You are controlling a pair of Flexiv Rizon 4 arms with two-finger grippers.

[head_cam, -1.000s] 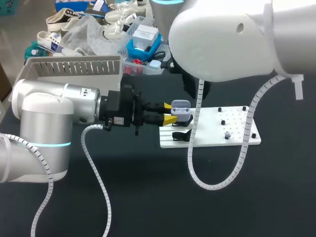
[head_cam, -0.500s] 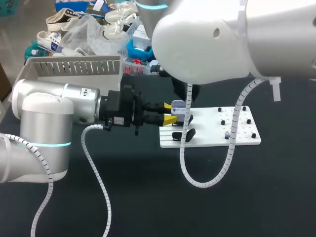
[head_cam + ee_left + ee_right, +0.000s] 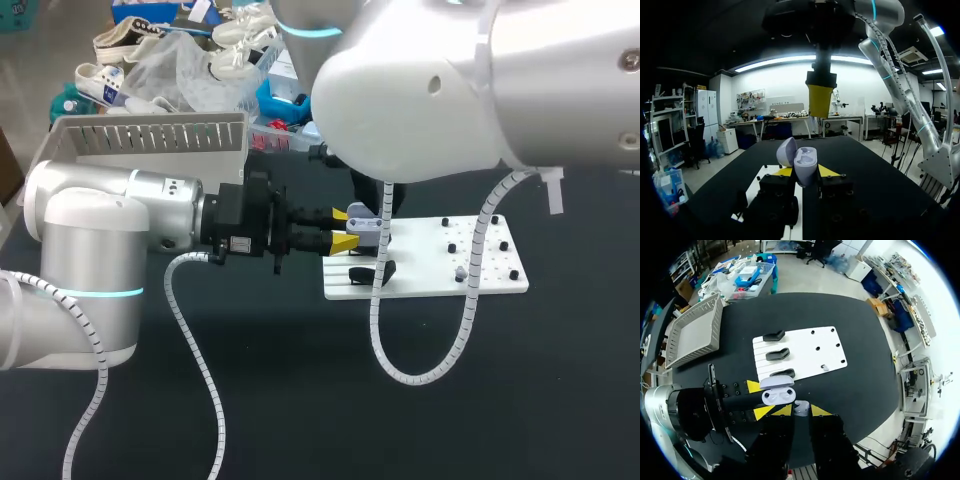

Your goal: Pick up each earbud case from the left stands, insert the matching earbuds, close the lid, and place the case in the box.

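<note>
A black table (image 3: pixel 300 400) fills the frame from the middle down. A flat white board (image 3: pixel 430 278) lies on it just right of centre, long side running across. A grey slatted box (image 3: pixel 150 135) sits on it at the upper left, well apart from the board.

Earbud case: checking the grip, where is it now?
Head view, mid-table: the open earbud case is clamped in the left end effector, over the white board, below the right end effector holding an earbud.
</note>
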